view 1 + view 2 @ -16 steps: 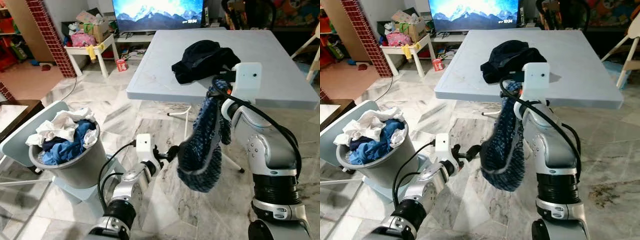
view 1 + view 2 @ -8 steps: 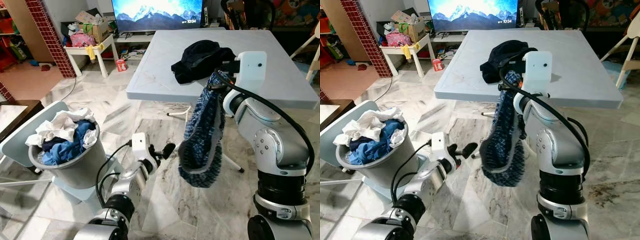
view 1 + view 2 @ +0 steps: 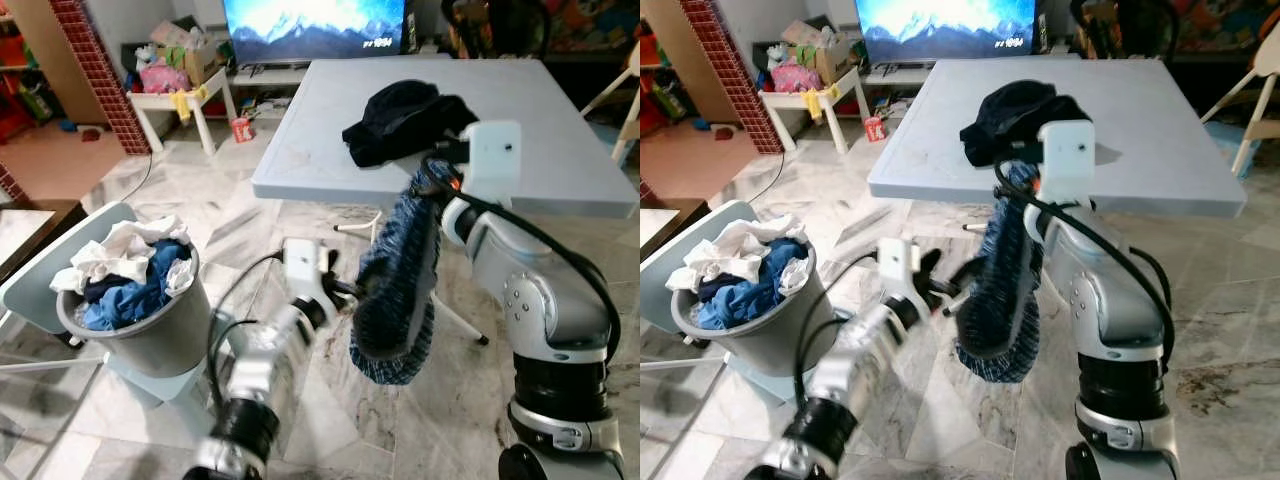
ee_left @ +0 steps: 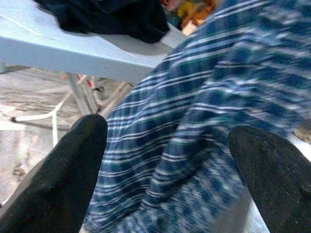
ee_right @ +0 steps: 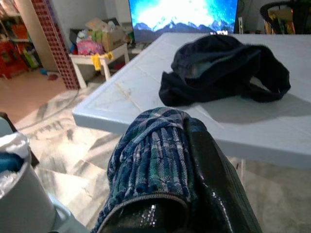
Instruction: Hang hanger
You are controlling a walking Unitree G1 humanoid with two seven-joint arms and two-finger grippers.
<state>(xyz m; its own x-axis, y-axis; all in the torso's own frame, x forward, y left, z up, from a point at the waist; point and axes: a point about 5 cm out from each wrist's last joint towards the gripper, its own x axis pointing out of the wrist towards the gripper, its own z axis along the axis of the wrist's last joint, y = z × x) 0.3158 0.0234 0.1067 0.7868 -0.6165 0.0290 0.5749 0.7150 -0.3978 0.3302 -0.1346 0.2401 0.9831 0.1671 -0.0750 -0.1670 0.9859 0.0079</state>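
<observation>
We see the pale blue table [image 3: 560, 150] as our landmark. A dark garment [image 3: 405, 118] lies bunched on the table near its front edge. Just in front of that edge, our right tool [image 5: 165, 160] is clamped on a blue plaid cloth [image 3: 395, 290], which hangs down from it in a long loop below table height, over the marble floor [image 3: 330, 400]. We can make out no hanger in the cloth or anywhere near the table.

Our left tool [image 4: 167, 165] is raised beside the hanging cloth, on the side away from the table's right end; its two black fingers [image 4: 63, 179] are spread wide, with the plaid fabric close between them and nothing gripped. This arm is blurred in the head views.

To the left of the table, well apart from it, a grey laundry basket [image 3: 160, 345] stands full of white and blue clothes [image 3: 125, 270]. Beyond the table's far edge a lit television [image 3: 315, 25] glows.
</observation>
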